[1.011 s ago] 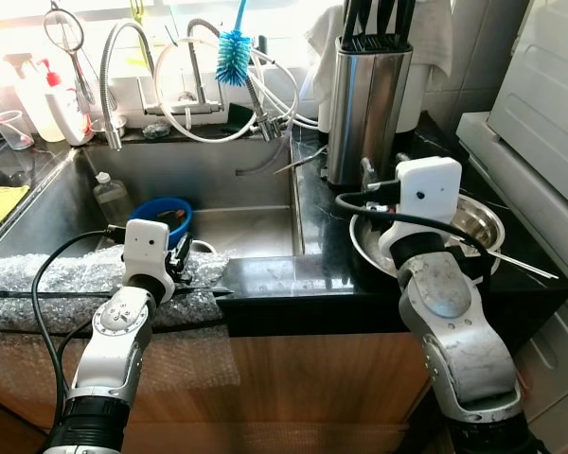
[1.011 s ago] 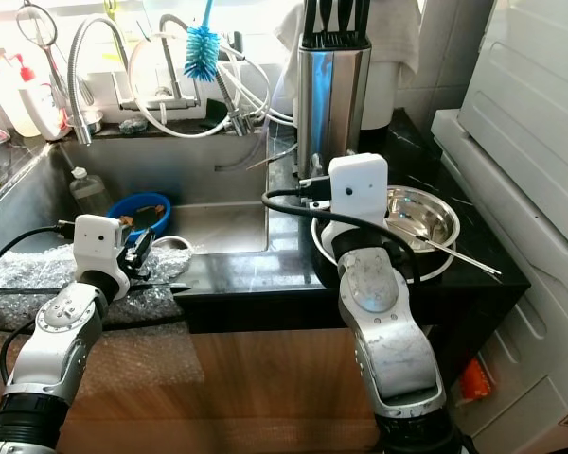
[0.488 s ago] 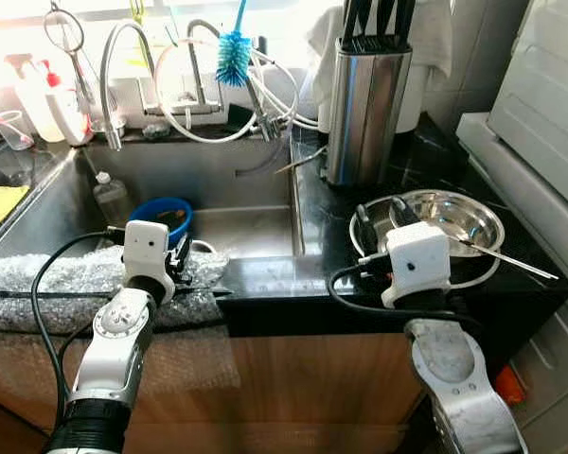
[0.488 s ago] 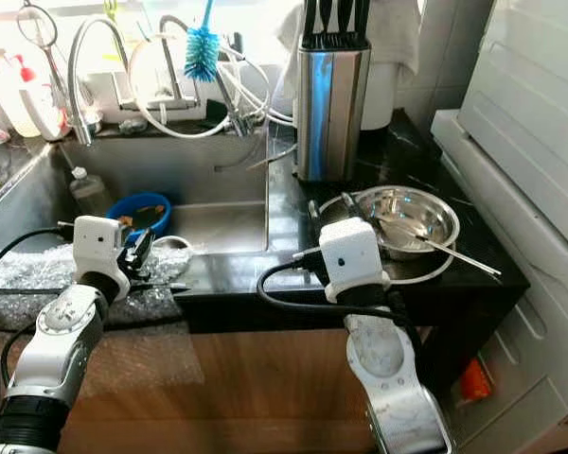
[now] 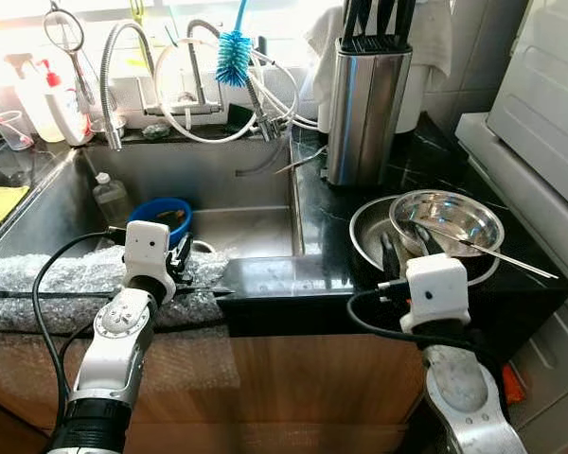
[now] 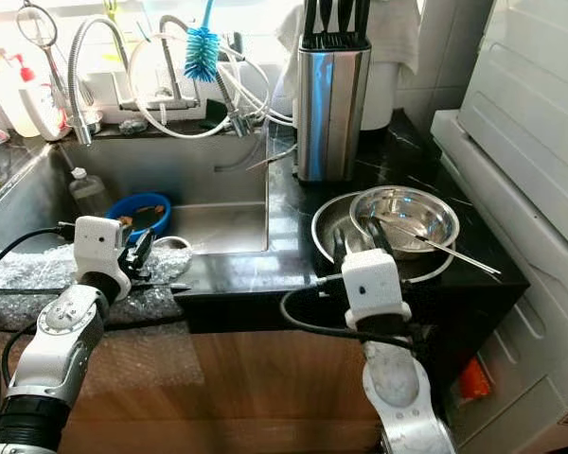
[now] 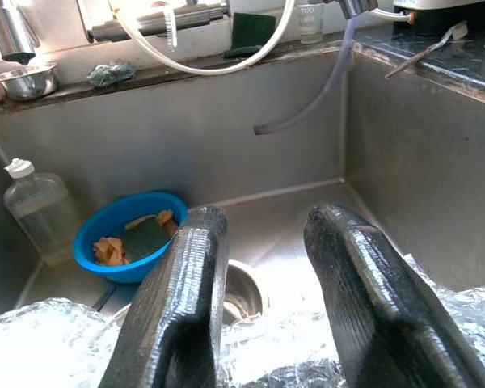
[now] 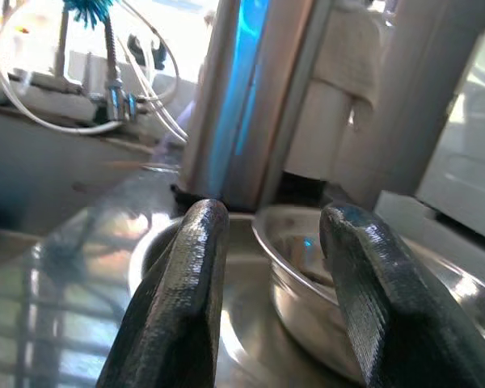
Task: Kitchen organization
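Observation:
Two steel bowls sit on the black counter (image 5: 312,274) right of the sink: a wide shallow one (image 5: 367,227) holding a smaller, deeper one (image 5: 450,216). A thin metal utensil (image 5: 497,255) leans out of the smaller bowl. My right gripper (image 5: 405,244) hovers at the bowls' near side, open and holding nothing. In the right wrist view the small bowl's (image 8: 356,315) rim shows between the fingers (image 8: 190,275). My left gripper (image 5: 182,253) rests open on the bubble wrap (image 5: 38,274) at the sink's front edge, facing the basin.
A steel knife block (image 5: 364,104) stands behind the bowls. The sink (image 7: 307,121) holds a blue bowl (image 5: 166,216) with scraps and a clear bottle (image 5: 109,197). Faucets, hoses and a blue brush (image 5: 233,52) line the back. A white appliance (image 5: 540,113) borders the counter's right.
My right arm has dropped from above the bowls and drawn back toward the counter's front edge, uncovering both bowls. The left arm and the bowls have stayed put.

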`<state>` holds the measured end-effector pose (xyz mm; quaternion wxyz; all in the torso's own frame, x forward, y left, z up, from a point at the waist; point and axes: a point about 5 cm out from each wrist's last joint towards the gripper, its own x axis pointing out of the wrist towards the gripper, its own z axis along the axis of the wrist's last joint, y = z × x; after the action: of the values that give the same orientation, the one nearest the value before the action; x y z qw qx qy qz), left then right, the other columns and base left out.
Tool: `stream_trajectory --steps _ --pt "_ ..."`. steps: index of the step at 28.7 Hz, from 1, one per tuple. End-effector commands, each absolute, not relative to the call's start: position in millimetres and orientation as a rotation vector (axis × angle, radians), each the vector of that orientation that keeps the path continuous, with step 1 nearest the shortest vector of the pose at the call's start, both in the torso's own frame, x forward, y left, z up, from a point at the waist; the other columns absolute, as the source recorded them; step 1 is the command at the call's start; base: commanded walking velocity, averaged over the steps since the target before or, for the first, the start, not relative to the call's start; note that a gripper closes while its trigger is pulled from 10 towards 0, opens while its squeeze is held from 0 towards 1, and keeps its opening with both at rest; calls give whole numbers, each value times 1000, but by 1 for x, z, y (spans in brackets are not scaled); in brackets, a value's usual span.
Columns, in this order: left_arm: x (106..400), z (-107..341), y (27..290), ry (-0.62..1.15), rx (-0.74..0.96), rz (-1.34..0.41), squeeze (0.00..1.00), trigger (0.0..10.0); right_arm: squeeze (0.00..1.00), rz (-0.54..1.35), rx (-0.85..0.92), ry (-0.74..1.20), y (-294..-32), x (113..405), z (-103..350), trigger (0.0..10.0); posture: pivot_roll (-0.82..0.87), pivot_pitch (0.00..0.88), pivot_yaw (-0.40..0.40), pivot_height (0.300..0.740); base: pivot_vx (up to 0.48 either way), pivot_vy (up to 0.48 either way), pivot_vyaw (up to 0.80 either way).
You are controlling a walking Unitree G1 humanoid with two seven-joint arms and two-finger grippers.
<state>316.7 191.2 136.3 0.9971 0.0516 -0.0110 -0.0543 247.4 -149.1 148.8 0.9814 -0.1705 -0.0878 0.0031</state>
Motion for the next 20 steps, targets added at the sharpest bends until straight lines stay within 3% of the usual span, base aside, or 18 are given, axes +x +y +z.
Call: stream_trajectory --steps 1,20 --pt "316 124 188 36 118 -126 0 10000 0 16 -346 -190 -149 249 151 10000 -81 0 49 740 0 0 0" --pt "317 126 189 35 125 -122 0 10000 0 37 -386 -203 -159 259 146 10000 -68 0 57 740 0 0 0"
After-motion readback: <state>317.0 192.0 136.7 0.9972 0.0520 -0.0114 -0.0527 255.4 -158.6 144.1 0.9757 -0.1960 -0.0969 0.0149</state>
